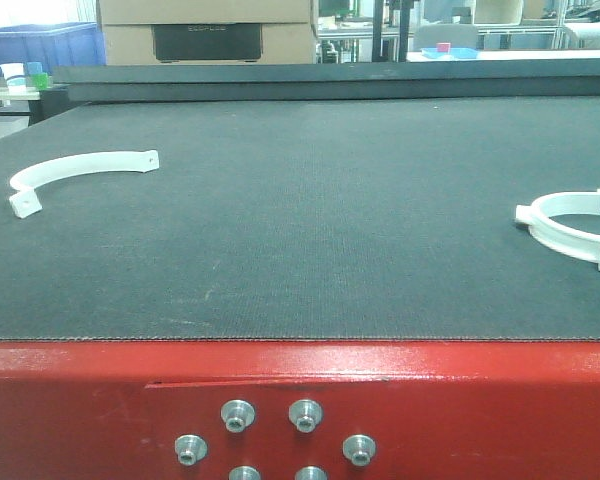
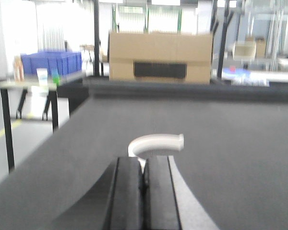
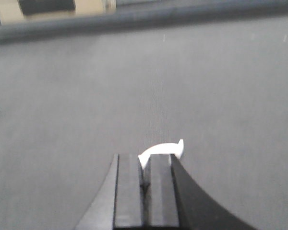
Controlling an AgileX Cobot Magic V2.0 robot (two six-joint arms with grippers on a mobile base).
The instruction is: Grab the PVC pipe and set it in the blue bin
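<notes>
red rail: nearest thing in the front view, bolts on its face. All places below are given off it.
left hand: fingers pressed together, nothing between them. Low over the desk, not in the front view.
right hand: same, pressed together and empty.
desk: dark mat running away from the red rail.
right pipe piece: white half-ring, flat on the mat past the rail's right end, just inside the frame edge. No hand touching it.
left pipe piece: longer white arc, flat on the mat, further from the rail than the right one, toward its left end. Wrist view shows it ahead of the left hand's tips, apart.
cardboard box: past the desk's far edge, opposite the rail.
blue bin: far from the rail, off its left end, beyond the desk. Can't tell what it stands on.
progress: nothing done, I'd say. Both pieces on the mat, none in the bin.
left to do: spread a hand, reach, pinch a piece, carry it to the bin, release. The left piece looks closer to the bin.
</notes>
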